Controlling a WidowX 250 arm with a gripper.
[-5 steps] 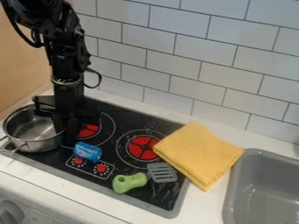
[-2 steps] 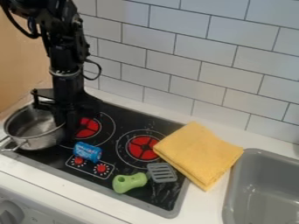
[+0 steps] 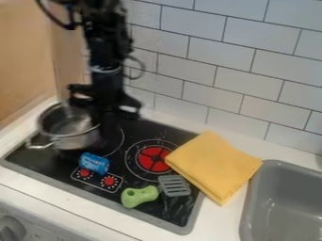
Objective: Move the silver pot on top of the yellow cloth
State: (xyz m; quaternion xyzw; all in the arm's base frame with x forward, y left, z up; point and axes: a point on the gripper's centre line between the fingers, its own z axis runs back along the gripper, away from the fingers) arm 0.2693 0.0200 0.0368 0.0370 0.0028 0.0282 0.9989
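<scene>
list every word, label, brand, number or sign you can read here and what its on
None can be read for certain.
Small blue cylinder: pale lettering on its side, too blurred to read.
Red knobs: tiny white marks ringed around them, too small to make out.
Front panel, near the grey dial: faint marks, too blurred to read.

One pot [image 3: 70,140] is at the left side of the end effector [image 3: 108,131], and one stovetop [image 3: 37,162] lies below it, marked with two burner rings [image 3: 153,159]. On the camera side of the end effector are one blue can [image 3: 94,163], two red dials [image 3: 108,180] and one grey knob [image 3: 11,228]. To its right are one spatula [image 3: 140,196], one cloth [image 3: 213,165] and one sink [image 3: 286,202].
</scene>
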